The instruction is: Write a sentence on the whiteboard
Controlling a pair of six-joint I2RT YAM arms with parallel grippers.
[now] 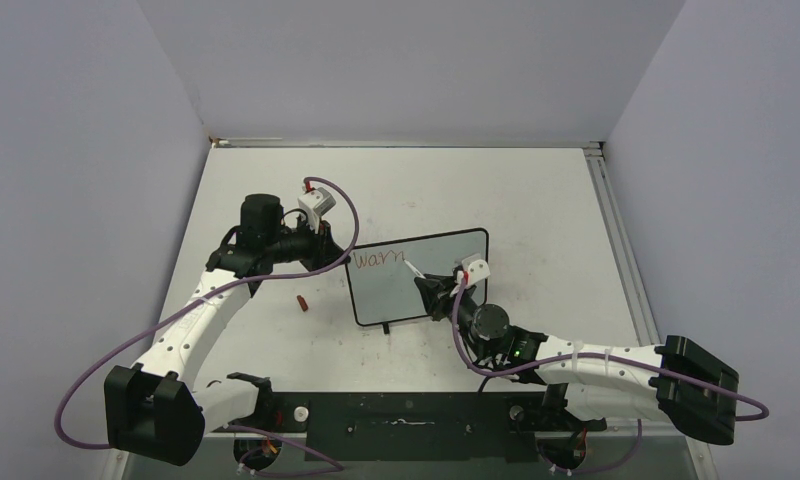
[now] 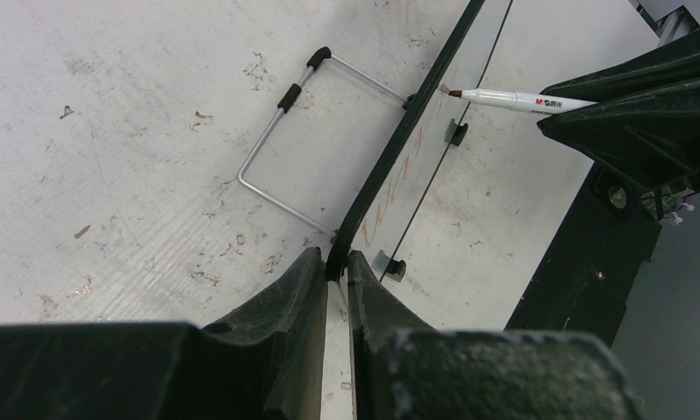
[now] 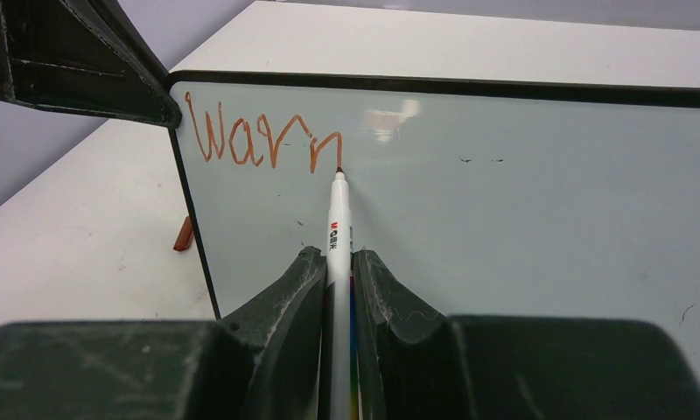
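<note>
Clamping whiteboard (image 1: 406, 295), left end effector (image 2: 333, 262); marker (image 3: 337, 219), right end effector (image 3: 338, 262) (scuffed white table (image 1: 536, 200), lilac walls (image 1: 406, 60)).

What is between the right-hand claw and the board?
A white marker: the right gripper holds it, tip on the whiteboard. The right wrist view shows this.

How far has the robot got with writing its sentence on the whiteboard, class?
Done: the sentence has only its opening letters, reading roughly "Warn", at the top left of the whiteboard. In hand: the right gripper holds the marker with its tip at the last stroke, while the left gripper clamps the board's edge. Left: the rest of the board bears no writing, so most of the sentence remains.
</note>
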